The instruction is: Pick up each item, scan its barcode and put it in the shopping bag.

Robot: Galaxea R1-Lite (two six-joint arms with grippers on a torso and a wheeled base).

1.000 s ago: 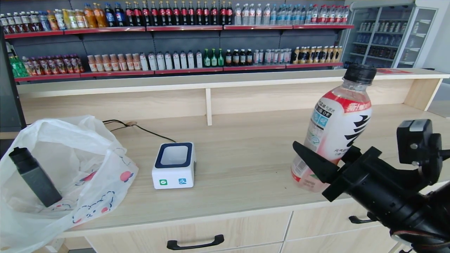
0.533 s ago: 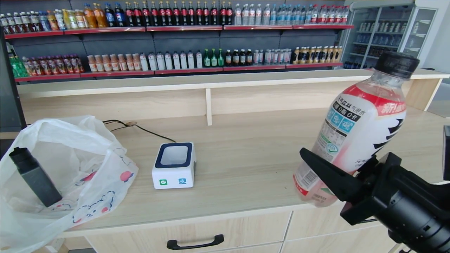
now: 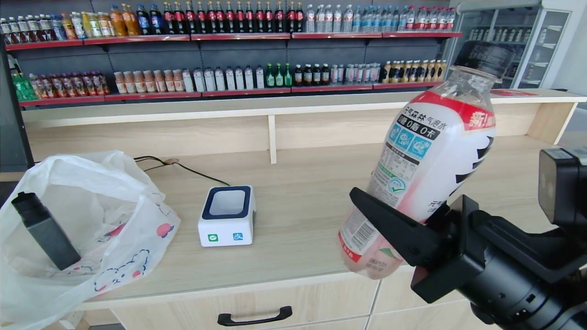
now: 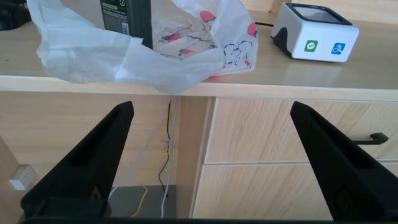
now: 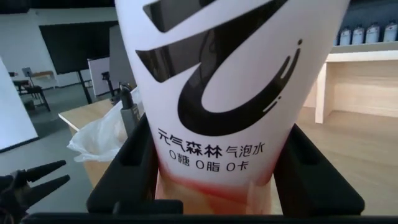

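My right gripper [image 3: 399,208] is shut on a pink-and-white drink bottle [image 3: 426,151] with a black cap. It holds the bottle tilted in the air over the counter's front edge, right of the scanner, with the barcode low on the side toward the scanner. In the right wrist view the bottle [image 5: 230,93] sits between the gripper's [image 5: 217,171] black fingers. The white scanner [image 3: 227,215] with its dark-framed window stands mid-counter. A white plastic shopping bag [image 3: 101,215] lies at the left with a dark grey bottle [image 3: 43,229] inside. My left gripper [image 4: 211,162] hangs open below the counter's front edge.
A black cable [image 3: 183,167] runs from behind the scanner toward the bag. The wooden counter [image 3: 302,201] has a raised back ledge [image 3: 275,107] and drawers with black handles [image 3: 254,316] below. Shelves of drinks line the far wall.
My right gripper has lifted the bottle and carried it left, toward the scanner, tilting it more. The bag, the scanner and the dark bottle have stayed put.
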